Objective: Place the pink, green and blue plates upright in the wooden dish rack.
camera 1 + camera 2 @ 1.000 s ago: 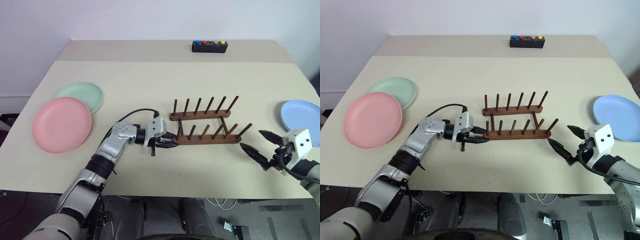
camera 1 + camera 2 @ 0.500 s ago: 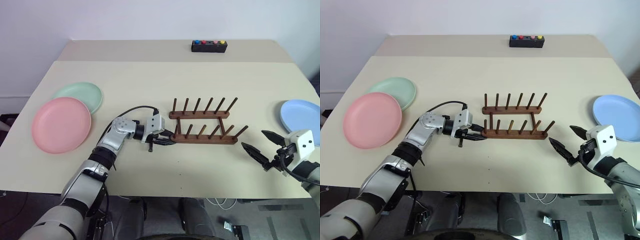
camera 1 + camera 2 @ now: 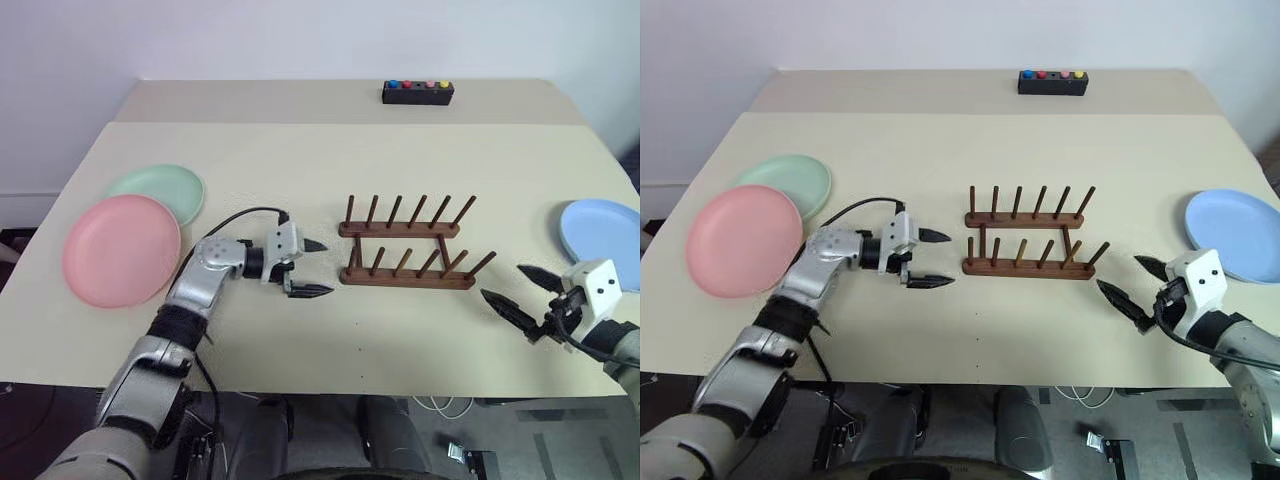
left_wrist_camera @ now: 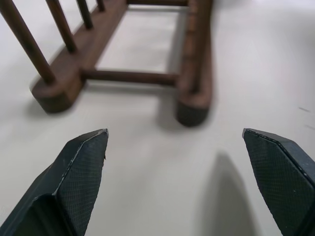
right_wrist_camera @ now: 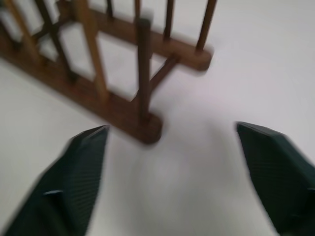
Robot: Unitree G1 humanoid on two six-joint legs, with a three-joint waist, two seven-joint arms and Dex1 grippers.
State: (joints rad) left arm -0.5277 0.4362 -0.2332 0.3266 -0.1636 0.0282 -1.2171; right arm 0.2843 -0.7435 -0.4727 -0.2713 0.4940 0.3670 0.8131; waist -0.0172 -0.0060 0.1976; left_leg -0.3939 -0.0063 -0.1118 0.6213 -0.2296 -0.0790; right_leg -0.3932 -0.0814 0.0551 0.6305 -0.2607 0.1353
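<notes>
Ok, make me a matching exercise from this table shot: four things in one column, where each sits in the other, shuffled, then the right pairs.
Things:
1. pink plate
2. blue plate
3. wooden dish rack
4. black button box

Places:
A. table's far edge
B. table's right side, near the right gripper
C. table's middle, no plates in it
D. table's left side, overlapping the green plate

Pairs: 1-D, 2-B, 3-C, 4-A

A: Arm look?
B: Silver-grey metal segments, black joints. Left claw point(image 3: 310, 267): white block w/ 2 black pointed fingers point(image 4: 81, 164), cross-hatched pads. Black cable loops behind it.
A: Right claw point(image 3: 515, 290)?
B: Same; white cube w/ dots.
</notes>
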